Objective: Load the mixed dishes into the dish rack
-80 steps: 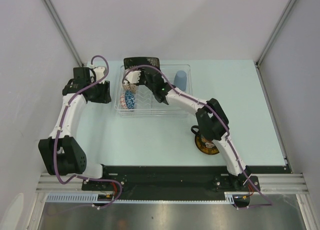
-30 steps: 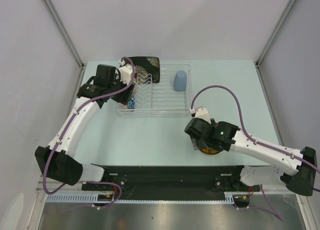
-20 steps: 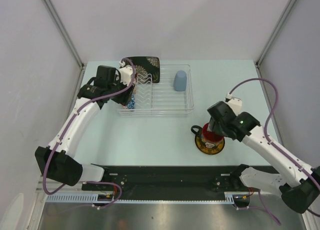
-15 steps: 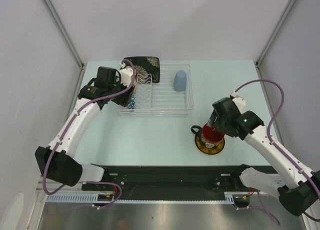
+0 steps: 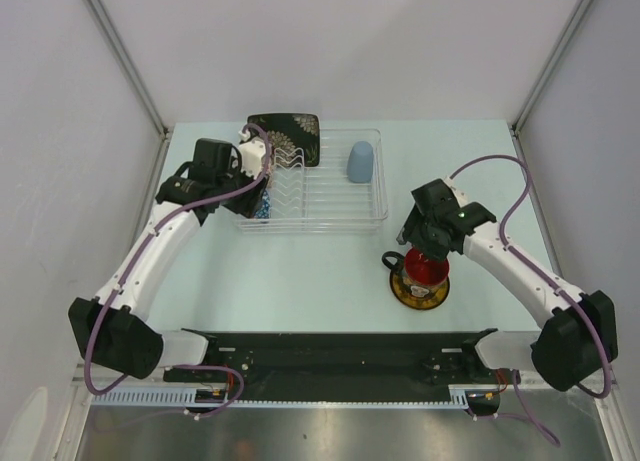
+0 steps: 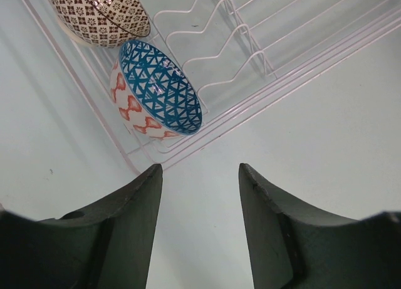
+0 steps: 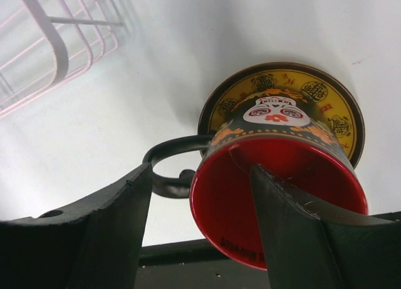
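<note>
The clear dish rack [image 5: 330, 224] holds the pale blue cup [image 5: 360, 162], with the black square floral plate [image 5: 285, 132] at its back left corner. In the left wrist view the beige lattice-patterned bowl [image 6: 100, 13] and the small blue bowl [image 6: 160, 88] stand on edge inside the rack [image 6: 282, 69]. My left gripper [image 5: 262, 188] [image 6: 199, 176] is open and empty just outside the rack's corner. The dark floral mug with red inside [image 5: 425, 268] [image 7: 279, 189] stands on the yellow round saucer [image 5: 420, 293] [image 7: 282, 91]. My right gripper [image 5: 428, 253] [image 7: 200, 168] is open, its jaws straddling the mug's rim on the handle side.
The table's black front rail [image 5: 340, 346] runs just in front of the saucer. Grey walls close in the left and right sides. The rack's near right corner [image 7: 56, 44] lies to the left of the mug.
My right arm has swung from the rack to the mug and come down over its rim. My left arm moved to the rack's left end, then stayed there.
</note>
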Available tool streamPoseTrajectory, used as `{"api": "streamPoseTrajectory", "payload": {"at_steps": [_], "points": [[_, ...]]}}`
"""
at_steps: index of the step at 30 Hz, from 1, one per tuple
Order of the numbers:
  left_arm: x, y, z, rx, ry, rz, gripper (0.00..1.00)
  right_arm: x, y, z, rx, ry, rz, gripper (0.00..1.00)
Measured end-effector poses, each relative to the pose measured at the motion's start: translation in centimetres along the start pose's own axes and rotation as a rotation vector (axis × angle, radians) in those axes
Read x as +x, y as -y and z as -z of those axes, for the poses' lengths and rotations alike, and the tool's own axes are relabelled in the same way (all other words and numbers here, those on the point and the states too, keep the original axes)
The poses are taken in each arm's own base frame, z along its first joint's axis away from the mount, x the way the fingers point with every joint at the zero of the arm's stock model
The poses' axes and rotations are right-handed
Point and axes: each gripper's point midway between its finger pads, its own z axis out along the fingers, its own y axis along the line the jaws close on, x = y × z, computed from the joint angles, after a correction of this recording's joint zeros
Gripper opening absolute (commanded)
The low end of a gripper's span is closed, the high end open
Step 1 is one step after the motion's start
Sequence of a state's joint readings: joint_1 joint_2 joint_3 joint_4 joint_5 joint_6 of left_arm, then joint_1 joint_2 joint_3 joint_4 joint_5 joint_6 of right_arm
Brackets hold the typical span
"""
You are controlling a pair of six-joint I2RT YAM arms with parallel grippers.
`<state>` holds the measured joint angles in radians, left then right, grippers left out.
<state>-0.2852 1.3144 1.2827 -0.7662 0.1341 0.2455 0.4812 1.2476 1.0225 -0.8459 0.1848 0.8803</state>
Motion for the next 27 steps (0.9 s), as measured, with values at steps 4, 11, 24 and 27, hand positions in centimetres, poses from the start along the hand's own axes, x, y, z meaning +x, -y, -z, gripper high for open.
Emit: {"api": "streamPoseTrajectory", "payload": {"at_steps": [4, 11, 24, 27], "points": [[0.3, 0.1, 0.0, 0.000, -0.002, 0.000, 0.57, 0.4, 0.0, -1.3, 0.024, -0.028, 0.016, 0.67], [0.2, 0.1, 0.2, -0.001, 0.003, 0.000, 0.57, 1.2, 0.7, -3.6, 0.091, -0.076, 0.059, 0.66], [0.8, 0.2, 0.4, -0.002, 0.000, -0.001, 0.57, 2.1, 2.0, -5.2, 0.165, -0.120, 0.133, 0.10], [0.9, 0.2, 0.4, -0.002, -0.002, -0.001, 0.57, 2.1, 1.9, -5.2, 0.159, -0.111, 0.162, 0.00]]}}
